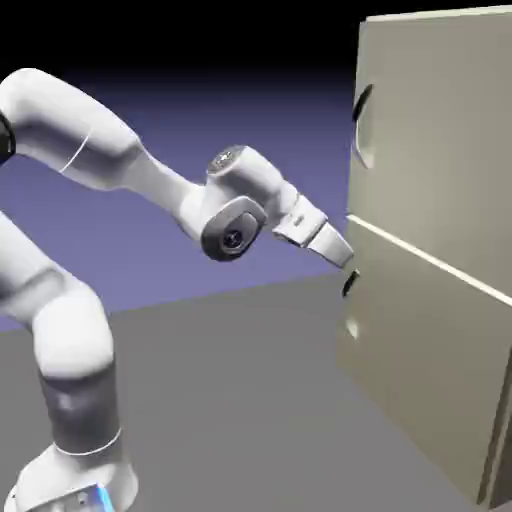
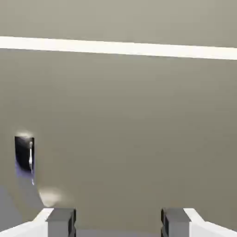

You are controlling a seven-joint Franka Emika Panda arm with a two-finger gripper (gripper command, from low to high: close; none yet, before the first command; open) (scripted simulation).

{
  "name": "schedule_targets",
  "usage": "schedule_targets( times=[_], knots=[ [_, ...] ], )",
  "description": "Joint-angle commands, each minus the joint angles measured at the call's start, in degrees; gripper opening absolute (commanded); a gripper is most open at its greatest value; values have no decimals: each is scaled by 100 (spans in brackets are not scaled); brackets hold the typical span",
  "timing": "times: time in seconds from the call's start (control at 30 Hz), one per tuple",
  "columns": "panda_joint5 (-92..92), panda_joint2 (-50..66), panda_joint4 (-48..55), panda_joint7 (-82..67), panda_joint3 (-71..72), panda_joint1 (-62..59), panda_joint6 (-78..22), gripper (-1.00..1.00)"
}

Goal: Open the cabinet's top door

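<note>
So the cabinet (image 1: 440, 250) sat on the grey floor (image 1: 230, 400) at about 3 o'clock in the exterior view, a big plain beige box taking up the whole right side. Both front panels were shut, so no way to tell what's inside, if anything. The top door (image 1: 430, 130) was the upper panel, with its dark curved handle (image 1: 362, 105) near the front edge at roughly 1 o'clock in that view. The lower panel (image 1: 420, 370) had its own short dark handle (image 1: 350, 284), just below the pale seam (image 1: 420, 255) between the two panels.

The claw (image 1: 340, 252) pointed at the cabinet face right by that seam, down at the lower handle's level, well below the top door's handle. Couldn't tell if it was touching the front.

In the hand view the grey fingertips (image 2: 61, 221) stood wide apart with nothing between them, just beige panel ahead, and the short handle (image 2: 24, 154) at 9 o'clock.
</note>
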Motion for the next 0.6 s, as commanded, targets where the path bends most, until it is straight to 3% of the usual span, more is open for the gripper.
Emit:
schedule_targets(
  times=[0.0,0.57],
  knots=[
    [156,34,91,-39,208,-126,177,0],
    [2798,617,1633,-703,3739,-2269,3183,0]
  ],
)
